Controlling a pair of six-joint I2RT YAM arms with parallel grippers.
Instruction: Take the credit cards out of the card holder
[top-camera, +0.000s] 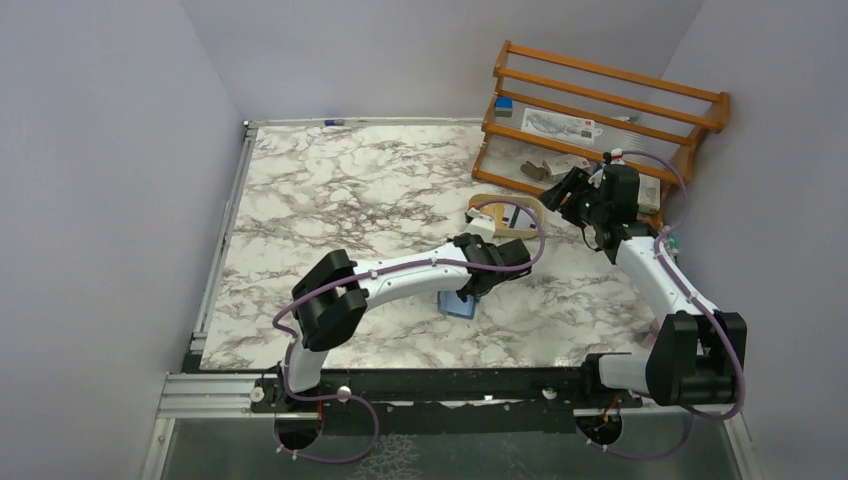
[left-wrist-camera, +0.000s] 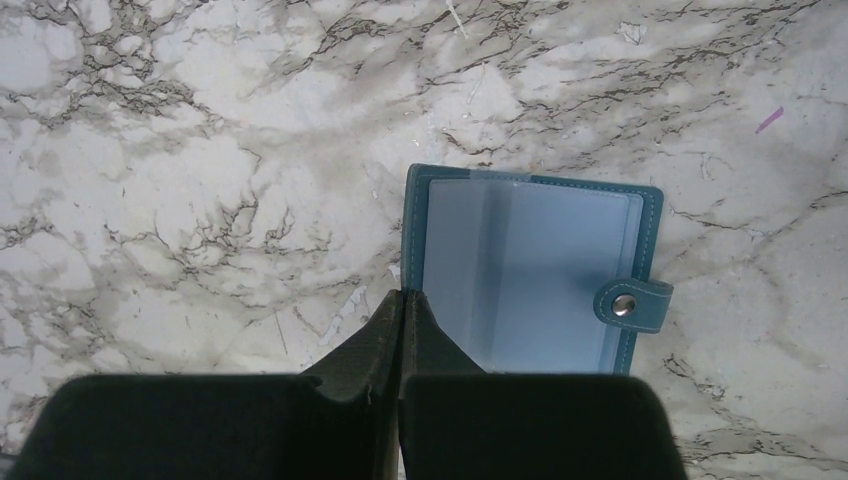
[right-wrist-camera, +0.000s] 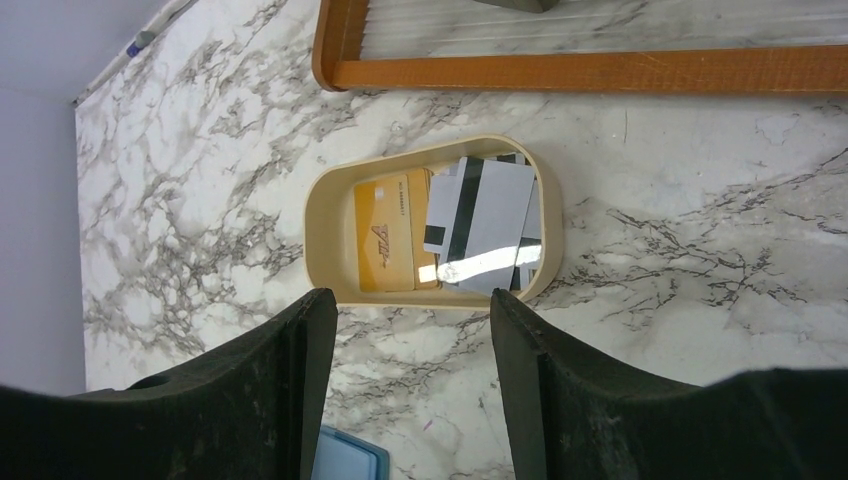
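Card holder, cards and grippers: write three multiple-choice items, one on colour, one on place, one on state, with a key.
1. What colour is the closed card holder? A red; B teal-blue; C black.
2. Where do the credit cards lie? A in the card holder; B out of view; C in the tan oval tray.
3. How do the grippers stand? A left gripper shut, right gripper open; B both open; C both shut.

1 B: the left wrist view shows teal edges around a paler blue middle.
2 C: the right wrist view shows a yellow and a whitish card in the tray.
3 A: the left fingers meet, and the right fingers stand apart, holding nothing.
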